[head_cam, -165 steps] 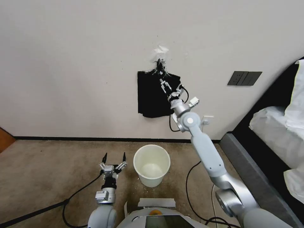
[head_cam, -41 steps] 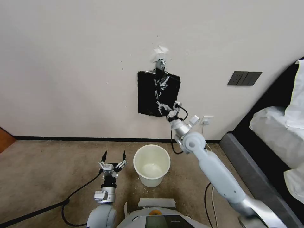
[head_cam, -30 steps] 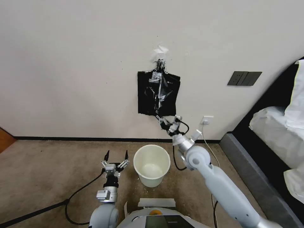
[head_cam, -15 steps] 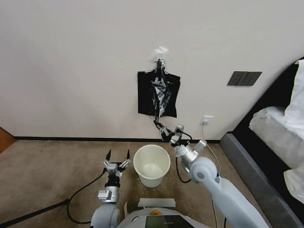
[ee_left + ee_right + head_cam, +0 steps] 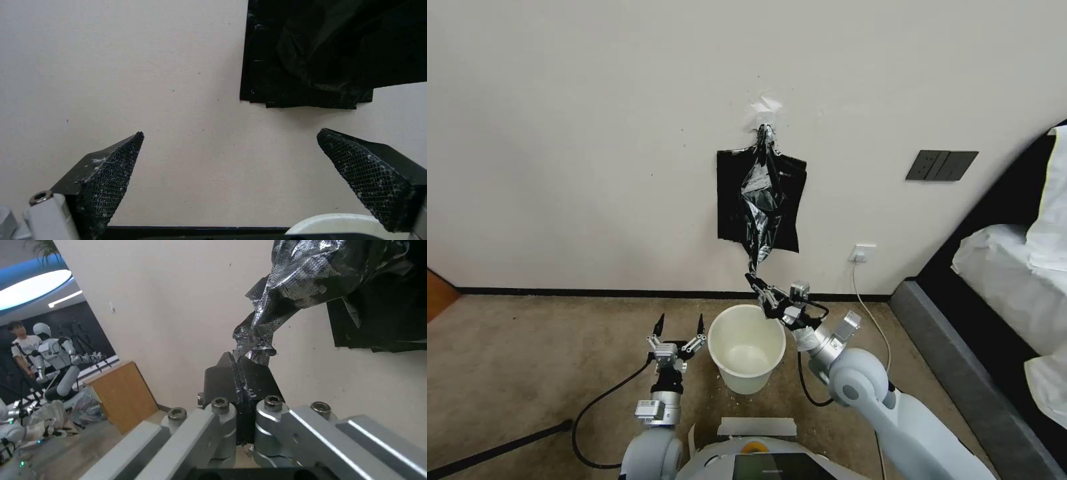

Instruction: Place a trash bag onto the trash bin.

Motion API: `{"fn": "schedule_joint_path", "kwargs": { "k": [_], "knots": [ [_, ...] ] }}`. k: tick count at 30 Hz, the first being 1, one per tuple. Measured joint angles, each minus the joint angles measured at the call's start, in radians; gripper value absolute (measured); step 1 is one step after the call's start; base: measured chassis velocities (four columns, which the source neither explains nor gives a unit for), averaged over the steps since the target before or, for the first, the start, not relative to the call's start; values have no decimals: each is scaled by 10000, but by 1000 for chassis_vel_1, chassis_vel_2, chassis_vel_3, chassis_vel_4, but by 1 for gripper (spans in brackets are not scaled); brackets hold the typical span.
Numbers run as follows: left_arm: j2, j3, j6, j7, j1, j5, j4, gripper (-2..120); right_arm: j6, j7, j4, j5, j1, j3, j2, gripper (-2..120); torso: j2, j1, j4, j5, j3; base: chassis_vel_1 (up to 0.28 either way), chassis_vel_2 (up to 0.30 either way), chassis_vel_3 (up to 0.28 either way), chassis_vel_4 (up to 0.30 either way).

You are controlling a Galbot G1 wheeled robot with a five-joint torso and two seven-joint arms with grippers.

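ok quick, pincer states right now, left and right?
Left pincer: open, holding nothing, beside the trash bin.
Right pincer: shut on the trash bag's bottom tip, above the bin rim.

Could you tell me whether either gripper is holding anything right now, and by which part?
The right gripper pinches the trash bag by its stretched lower tip; the left gripper is open, holding nothing.

- Even, soft daylight on the wall (image 5: 594,133); faint shadows.
- Glare streaks on the bag (image 5: 762,200).
- Head view bends at its edges.
- Left wrist view's fingers (image 5: 106,170) sharp.
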Motion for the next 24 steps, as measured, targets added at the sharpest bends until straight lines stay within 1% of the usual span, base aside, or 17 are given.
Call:
{"fn": "schedule_joint_path", "kwargs": {
  "k": [13, 24],
  "knots": [
    [2, 10, 6, 0, -4, 10, 3, 100, 27, -198, -37, -487, -128, -191, -35, 0, 0, 0, 0, 0, 0, 0, 0, 0, 0],
    [-3, 13, 11, 0, -8, 14, 35, 100, 64, -265, -83, -637, -205, -200, -110, 0, 0, 0, 0, 0, 0, 0, 0, 0, 0]
  ]
}}
